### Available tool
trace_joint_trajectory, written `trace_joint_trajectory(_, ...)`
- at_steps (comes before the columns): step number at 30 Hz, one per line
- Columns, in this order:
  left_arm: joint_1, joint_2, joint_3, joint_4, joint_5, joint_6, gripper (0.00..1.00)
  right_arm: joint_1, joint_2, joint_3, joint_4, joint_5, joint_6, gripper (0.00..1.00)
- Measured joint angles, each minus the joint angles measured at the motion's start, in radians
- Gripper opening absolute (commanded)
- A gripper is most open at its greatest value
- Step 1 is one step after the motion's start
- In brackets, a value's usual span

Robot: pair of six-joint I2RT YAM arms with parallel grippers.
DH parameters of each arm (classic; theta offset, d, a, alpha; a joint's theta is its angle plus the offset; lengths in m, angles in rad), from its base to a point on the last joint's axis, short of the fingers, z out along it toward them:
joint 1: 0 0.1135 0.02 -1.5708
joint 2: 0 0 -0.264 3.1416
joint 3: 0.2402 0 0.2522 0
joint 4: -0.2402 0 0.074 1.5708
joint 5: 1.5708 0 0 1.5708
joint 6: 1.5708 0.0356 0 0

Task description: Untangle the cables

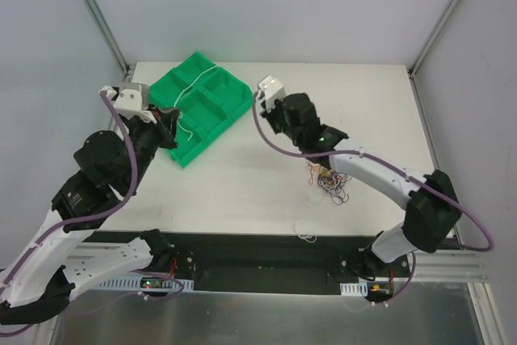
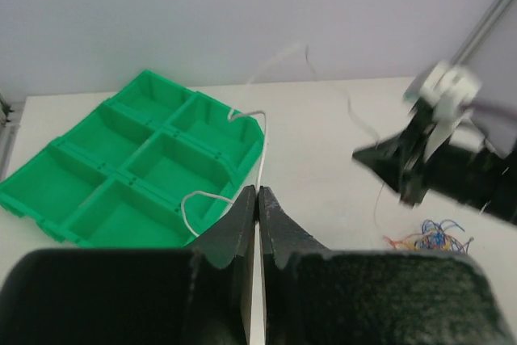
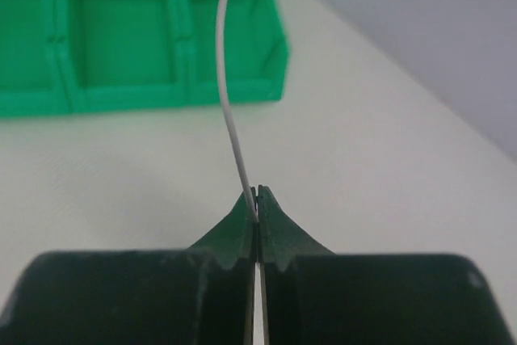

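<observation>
Both jaws clamped on white cable (image 3: 229,119), arching crosswise, seemingly above green tray (image 1: 212,107)

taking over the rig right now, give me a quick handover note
Left gripper: shut on the white cable, at the near edge of the tray.
Right gripper: shut on the same cable, just right of the tray.
Cable: part of it hangs in the air above the tray.
Tangle: coloured wires bunched beside the right arm.
Done: white cable held by both grippers; cannot tell if it is clear of the tangle.
Left: separate the tangle.
</observation>
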Motion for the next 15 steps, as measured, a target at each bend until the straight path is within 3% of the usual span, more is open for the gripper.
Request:
trace_joint_trajectory(8,0.0,0.127,-0.04,0.016,0.166,-0.123,0.0,-0.097,-0.236,0.342,-0.143,0.128,-0.125,0.01)
trace_joint_trajectory(15,0.0,0.23,0.003,0.055,0.29,-0.153,0.0,-0.122,-0.261,0.654,-0.198,0.133,-0.192,0.01)
